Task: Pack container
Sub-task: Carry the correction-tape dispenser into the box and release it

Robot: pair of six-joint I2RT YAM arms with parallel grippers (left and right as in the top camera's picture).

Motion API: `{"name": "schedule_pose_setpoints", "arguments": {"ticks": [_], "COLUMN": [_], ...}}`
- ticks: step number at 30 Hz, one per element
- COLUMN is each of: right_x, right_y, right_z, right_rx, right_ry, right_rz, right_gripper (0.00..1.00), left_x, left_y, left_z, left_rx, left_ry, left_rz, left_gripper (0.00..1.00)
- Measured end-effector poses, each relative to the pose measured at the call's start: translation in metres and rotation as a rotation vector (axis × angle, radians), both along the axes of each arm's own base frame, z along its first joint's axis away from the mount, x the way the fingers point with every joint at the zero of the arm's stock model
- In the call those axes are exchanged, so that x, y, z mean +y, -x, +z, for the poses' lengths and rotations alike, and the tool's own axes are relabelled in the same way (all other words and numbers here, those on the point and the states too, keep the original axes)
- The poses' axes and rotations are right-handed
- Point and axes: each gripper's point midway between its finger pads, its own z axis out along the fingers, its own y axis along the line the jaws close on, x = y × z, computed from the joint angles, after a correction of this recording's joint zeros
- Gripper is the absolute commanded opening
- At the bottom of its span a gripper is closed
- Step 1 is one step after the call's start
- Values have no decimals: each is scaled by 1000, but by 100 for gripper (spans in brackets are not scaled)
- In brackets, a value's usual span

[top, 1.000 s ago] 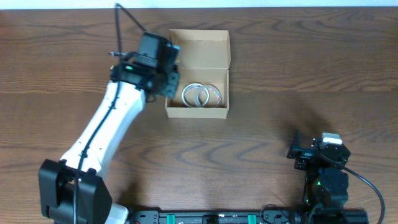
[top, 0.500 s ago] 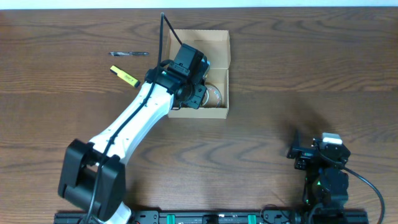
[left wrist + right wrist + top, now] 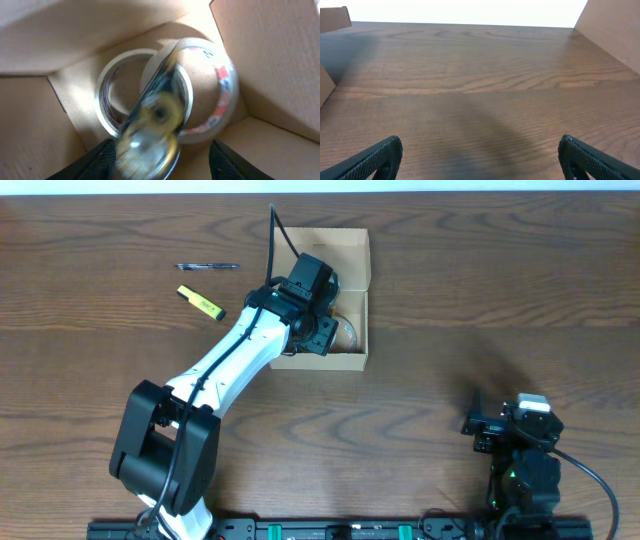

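So the small tan rectangular cardboard box sits toward the far middle of the dark brown wooden surface, with its hinged flap lid folded open on the far side. The white left arm reaches in from the near left. Its black wrist end hangs right over the box's open top, so the overhead view mostly can't see inside.

The left wrist view looks straight down into the box. A whitish ring-shaped tape roll lies flat on the box floor. A clear tape roll with red print lies right next to it, touching or overlapping, can't tell which. In front of them is a blurry yellowish-silver round thing, too smeared to identify, sitting between the two black fingers. The left jaws are spread. There's a clear gap between the blurry thing and the finger on the picture's right, and I can't tell if it touches the other one.

Off to the left of the box, well apart from it, are a thin dark pen and, a bit nearer, a yellow marker.

The black right arm is tucked at the near right edge, far from all of that. Its jaws are spread wide, with only bare wood showing between them.
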Motion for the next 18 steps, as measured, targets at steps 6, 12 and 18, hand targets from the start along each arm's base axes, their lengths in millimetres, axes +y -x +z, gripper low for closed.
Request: {"name": "schedule_pose_setpoints", "arguments": {"ticks": [6, 12, 18], "right_x": [0, 0, 0], "right_y": [0, 0, 0], "right_z": [0, 0, 0], "right_rx": [0, 0, 0], "right_ry": [0, 0, 0], "right_rz": [0, 0, 0], "right_gripper": [99, 99, 99], "left_x": [-4, -2, 54], "left_y": [-7, -11, -39], "left_z": [3, 7, 67], "left_rx": [-31, -24, -156], "left_ry": [17, 51, 123], "left_rz": [0, 96, 470], "left_gripper": [62, 69, 95]}}
